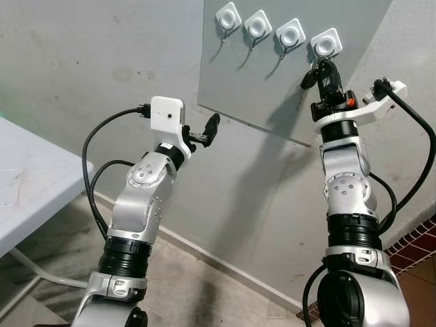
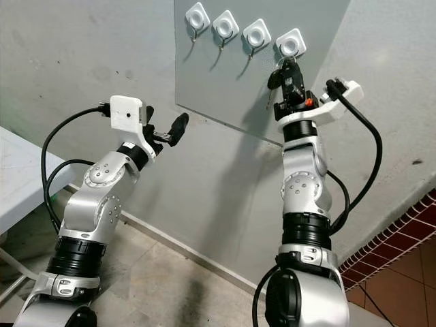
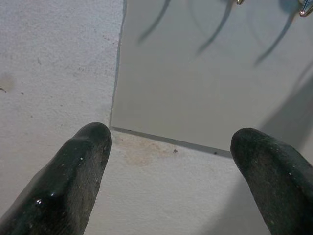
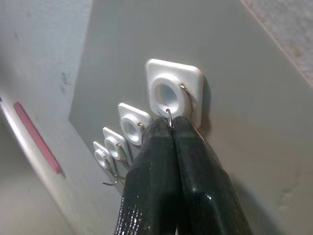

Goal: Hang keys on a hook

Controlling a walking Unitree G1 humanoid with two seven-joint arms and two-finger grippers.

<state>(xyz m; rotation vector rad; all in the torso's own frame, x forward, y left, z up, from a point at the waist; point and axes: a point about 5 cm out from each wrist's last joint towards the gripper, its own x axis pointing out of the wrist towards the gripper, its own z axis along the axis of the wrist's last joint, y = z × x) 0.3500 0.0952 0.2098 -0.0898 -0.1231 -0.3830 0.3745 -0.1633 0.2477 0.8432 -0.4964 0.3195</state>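
Observation:
Four white square hooks sit in a row on a grey board [image 1: 272, 95] on the wall. My right gripper [image 1: 325, 67] is raised to the rightmost hook [image 1: 325, 43], its fingers shut on the thin metal ring [image 4: 168, 113] of the keys. A dark key [image 1: 308, 80] dangles just left of the fingers. The ring sits right against that hook's wire [image 4: 188, 98]; I cannot tell whether it is over the wire. My left gripper [image 2: 163, 122] is open and holds nothing, near the board's lower left corner [image 3: 117, 128].
The three other hooks [image 1: 259, 26] carry nothing. A white table [image 1: 27, 184] stands at the left by the wall. Below are a pale floor and a patch of red tiles [image 1: 415, 252] at the right.

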